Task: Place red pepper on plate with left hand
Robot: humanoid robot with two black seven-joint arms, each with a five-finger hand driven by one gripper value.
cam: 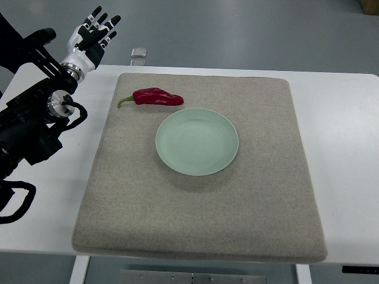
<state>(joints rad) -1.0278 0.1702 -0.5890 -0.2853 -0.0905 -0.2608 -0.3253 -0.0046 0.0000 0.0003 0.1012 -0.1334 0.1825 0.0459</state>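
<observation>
- The left robot hand point(93, 34) is raised at the far left, past the far-left corner of the bench point(343, 136), its fingers point(111, 22) spread and extended, with nothing in its grasp.
- Its black arm point(35, 118) comes in from the left edge and lies over the left part of the white bench, beside the mat.
- A grey felt mat point(237, 219) covers most of the bench top; the hand is well clear of it, off its far-left corner.
- The red pepper point(157, 97) lies on its side on the mat, towards the far-left part, with its green stem point(124, 100) pointing left and its tapered tip pointing right.
- A pale green round plate point(197, 141) sits on the mat near its middle; nothing lies on it.
- The pepper is just beyond the plate's far-left rim, very close to it, though whether the tip touches the rim cannot be told.
- The hand and the pepper are apart, the pepper lying nearer and to the right of the hand.
- A small grey rectangular object point(139, 53) lies on the floor beyond the far edge of the bench, to the right of the hand.
</observation>
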